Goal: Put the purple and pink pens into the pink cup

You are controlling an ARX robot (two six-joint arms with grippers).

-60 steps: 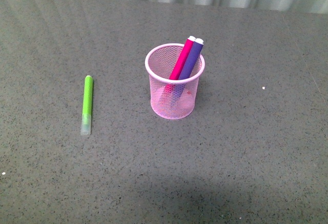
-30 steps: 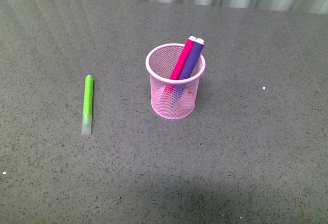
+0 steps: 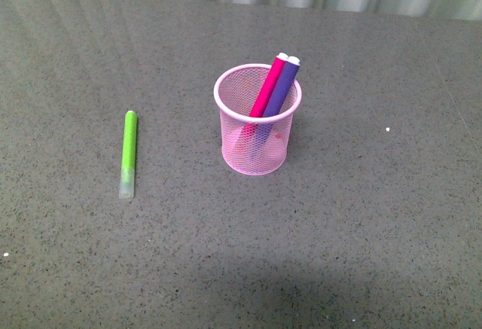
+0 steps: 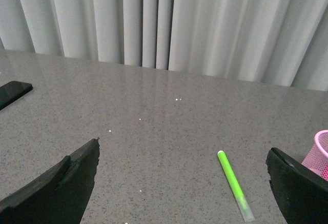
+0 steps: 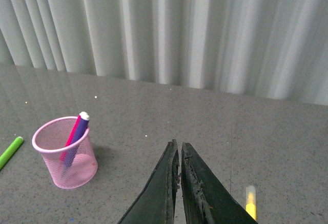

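Observation:
The pink cup point(image 3: 257, 122) stands upright mid-table in the front view. Both pens lean inside it, tops sticking out over the far right rim: the pink pen point(image 3: 269, 86) and the purple pen point(image 3: 281, 88) side by side. The right wrist view shows the same cup point(image 5: 65, 153) with the purple pen point(image 5: 77, 131) in it. My right gripper point(image 5: 179, 147) is shut with nothing held, away from the cup. My left gripper point(image 4: 182, 158) is open and empty, with an edge of the cup point(image 4: 320, 154) beside one finger. Neither arm appears in the front view.
A lime green marker point(image 3: 128, 153) lies flat on the table left of the cup, also the green marker point(image 4: 234, 184) between my open left fingers. A yellow marker point(image 5: 250, 202) lies near the right gripper. A dark flat object point(image 4: 13, 92) rests far off. Curtains back the table.

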